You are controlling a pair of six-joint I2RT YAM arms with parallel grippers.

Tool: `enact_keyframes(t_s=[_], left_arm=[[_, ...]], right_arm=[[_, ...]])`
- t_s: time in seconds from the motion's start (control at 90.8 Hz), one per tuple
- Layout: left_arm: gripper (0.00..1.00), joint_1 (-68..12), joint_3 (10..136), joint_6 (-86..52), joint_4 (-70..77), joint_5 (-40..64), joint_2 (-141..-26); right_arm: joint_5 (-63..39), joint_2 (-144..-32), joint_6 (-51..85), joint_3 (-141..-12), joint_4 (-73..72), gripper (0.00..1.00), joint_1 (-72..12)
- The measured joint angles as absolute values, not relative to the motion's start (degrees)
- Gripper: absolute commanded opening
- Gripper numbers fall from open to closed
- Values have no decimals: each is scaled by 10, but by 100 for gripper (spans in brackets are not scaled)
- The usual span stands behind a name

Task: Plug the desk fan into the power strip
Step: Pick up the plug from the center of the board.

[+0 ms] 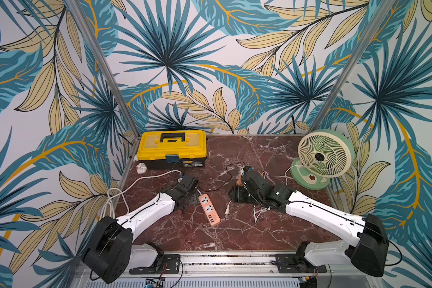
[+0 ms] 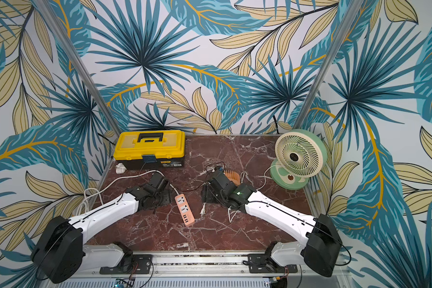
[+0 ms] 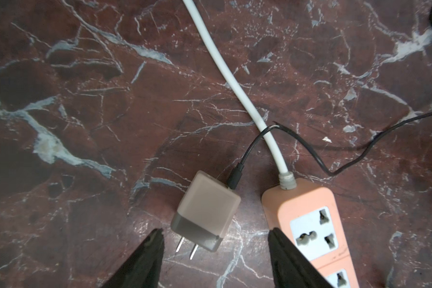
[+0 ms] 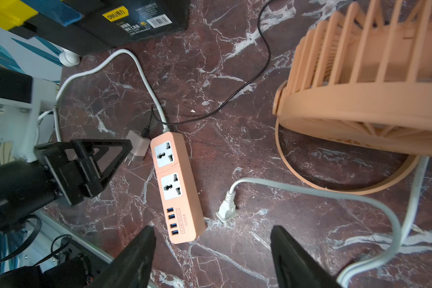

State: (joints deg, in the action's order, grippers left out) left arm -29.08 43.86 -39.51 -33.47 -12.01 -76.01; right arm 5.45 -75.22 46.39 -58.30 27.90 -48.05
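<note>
While both sets of jaws stand apart and hold nothing, the left gripper (image 3: 215, 232) hangs over a small 2-prong charger block (image 3: 207, 212), 1 finger (image 3: 287, 259) just beside the power strip (image 3: 307, 199); the right gripper (image 4: 212, 228) hovers above the strip's USB end and a loose white plug (image 4: 227, 208). Both arms reach in from the near rail, forearms angled inward, wrists bent down; the strip lies flat on the marble table (image 1: 235, 232) between them.
</note>
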Motion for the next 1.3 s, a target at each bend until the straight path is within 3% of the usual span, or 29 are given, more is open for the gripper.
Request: enact_keyframes(t_s=[0.606,0.892,1.124,1.3], left_arm=[[69,-249,428,-368,-309,-91,-814],[62,-248,412,-369,-278,-71,-821],[49,-248,392,-373,-260,-67,-824],[28,-248,387,-380,-246,-68,-822]], right_arm=[[42,-750,509,-554,220,70,-485],[40,-767,516,-554,212,69,-497],[39,-767,519,-554,212,69,-499],[33,-769,519,-559,212,69,-499]])
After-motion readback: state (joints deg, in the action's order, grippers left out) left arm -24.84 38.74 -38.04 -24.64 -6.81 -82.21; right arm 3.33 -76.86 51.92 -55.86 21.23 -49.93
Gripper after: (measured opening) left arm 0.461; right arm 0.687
